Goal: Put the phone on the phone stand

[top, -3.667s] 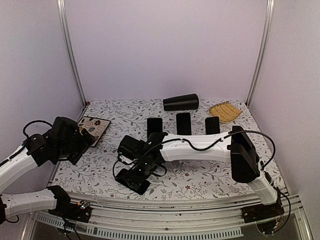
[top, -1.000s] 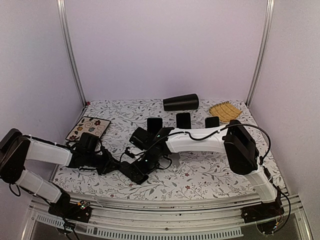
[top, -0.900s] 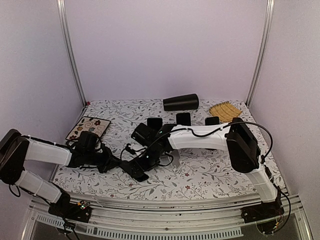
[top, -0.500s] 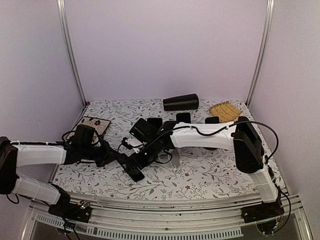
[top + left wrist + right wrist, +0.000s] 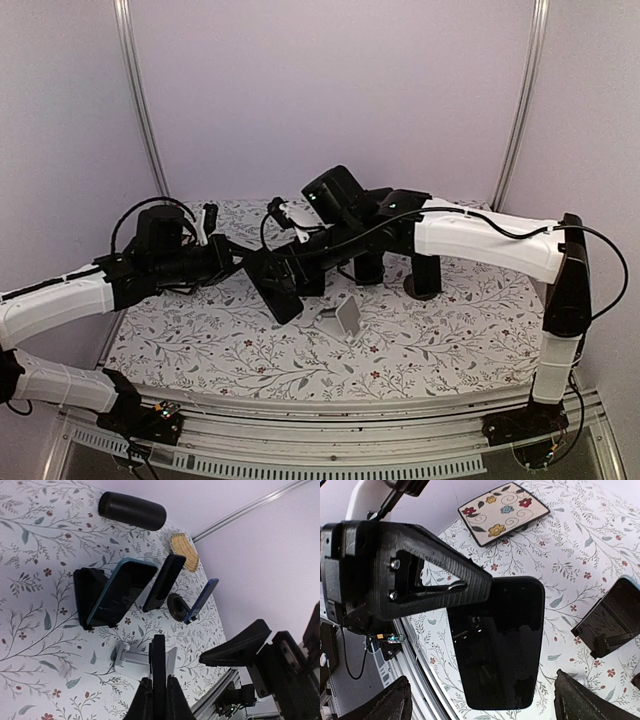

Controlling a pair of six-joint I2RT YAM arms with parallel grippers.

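The table (image 5: 450, 330) lies below both hands. The right hand (image 5: 481, 677) gapes wide on either side of the phone (image 5: 495, 640) and grips nothing, so the load rests with its partner. The left hand (image 5: 158, 689) is clenched on the phone's near edge, holding it aloft and edge-on. This is probably to lower it into the empty white stand (image 5: 131, 658) to the right of that hand.
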